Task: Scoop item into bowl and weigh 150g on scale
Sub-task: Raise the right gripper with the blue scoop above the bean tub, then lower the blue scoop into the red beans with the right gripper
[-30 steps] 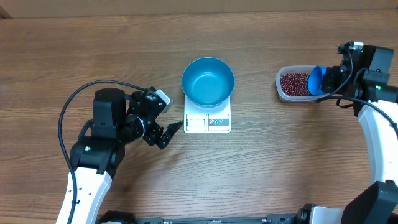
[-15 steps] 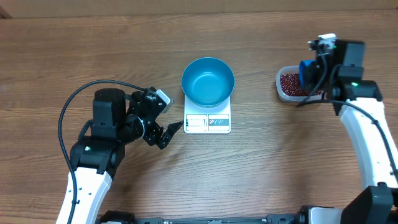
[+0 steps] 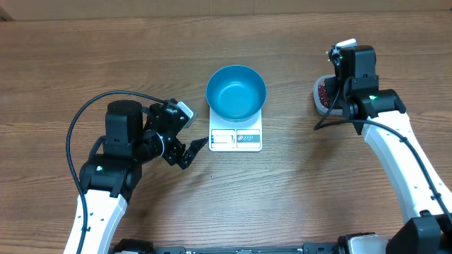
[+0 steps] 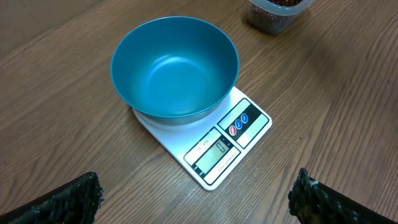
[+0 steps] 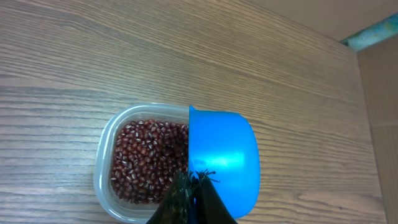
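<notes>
The teal-blue bowl [image 3: 236,92] stands empty on the white scale [image 3: 236,139], seen close in the left wrist view as bowl [image 4: 174,67] and scale [image 4: 231,140]. My left gripper [image 3: 189,128] hovers just left of the scale, open wide, its fingertips [image 4: 68,199] far apart with nothing between them. The red-brown beans [image 5: 146,160] fill a clear tub [image 5: 104,163]. My right gripper [image 5: 194,186] is shut on a small blue scoop [image 5: 224,155], held over the tub's right side. No beans show on the scoop.
In the overhead view the right arm [image 3: 357,77] covers most of the clear tub [image 3: 319,95]. A black cable [image 3: 85,116] loops left of the left arm. Bare wooden table [image 3: 282,197] lies in front of the scale.
My right arm has swung left from beside the tub to above it, carrying the scoop, which the arm now hides in the overhead view. The left arm has not moved.
</notes>
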`<state>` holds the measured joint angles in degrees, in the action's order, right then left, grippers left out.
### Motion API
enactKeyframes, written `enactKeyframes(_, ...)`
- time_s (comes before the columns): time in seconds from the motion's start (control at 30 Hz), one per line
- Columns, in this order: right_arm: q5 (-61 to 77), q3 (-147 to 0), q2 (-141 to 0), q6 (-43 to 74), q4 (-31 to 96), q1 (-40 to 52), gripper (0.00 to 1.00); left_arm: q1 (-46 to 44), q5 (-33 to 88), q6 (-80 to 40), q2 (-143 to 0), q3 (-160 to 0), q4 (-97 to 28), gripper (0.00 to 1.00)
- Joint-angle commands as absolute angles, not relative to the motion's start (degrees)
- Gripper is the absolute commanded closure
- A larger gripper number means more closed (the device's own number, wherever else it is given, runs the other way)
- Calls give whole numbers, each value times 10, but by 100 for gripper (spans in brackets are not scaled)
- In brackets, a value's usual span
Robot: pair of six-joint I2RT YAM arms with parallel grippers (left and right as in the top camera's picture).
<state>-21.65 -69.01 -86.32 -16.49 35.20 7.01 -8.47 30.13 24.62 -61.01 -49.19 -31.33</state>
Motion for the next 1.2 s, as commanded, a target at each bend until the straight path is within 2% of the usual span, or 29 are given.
enactKeyframes(0.0,-244,-708,-866,-149,349,70,96,-80,298,257,-607,-489,-313,1)
enactKeyframes(0.73,-313,-708,-964,-148,348,70,96,-80,298,257,-607,-489,-313,0)
enactKeyframes(1.17,-132,-708,-964,-148,367,70,96,-80,298,257,-607,-489,-313,0)
